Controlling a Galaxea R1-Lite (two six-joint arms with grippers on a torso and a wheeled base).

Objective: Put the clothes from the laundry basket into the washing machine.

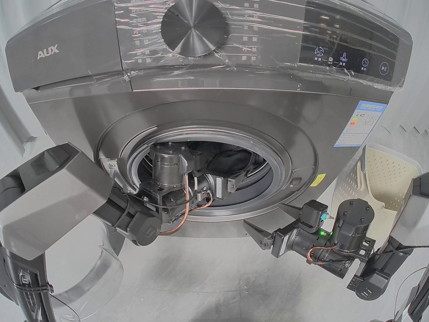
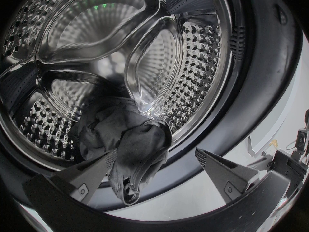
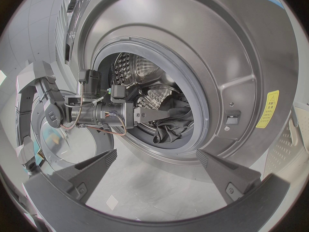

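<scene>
Right now the washing machine (image 1: 268, 126) fills my screen; the laundry basket (image 1: 389, 175) stands just beside the machine; a dark garment (image 2: 141, 152) lies in the machine's drum, draped over its lip; my left gripper (image 2: 155, 150) sits in the machine's mouth, fingers wide, gripping nothing; my right gripper (image 3: 156, 151) hovers before the machine, fingers wide.

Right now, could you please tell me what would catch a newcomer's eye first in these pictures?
The open washing machine dominates the scene, with the left gripper open at the mouth of its shiny drum. A crumpled dark grey garment spills from the drum over its front rim. The right gripper hangs open outside, below the opening, and a cream laundry basket stands beside the machine on the robot's right.
</scene>
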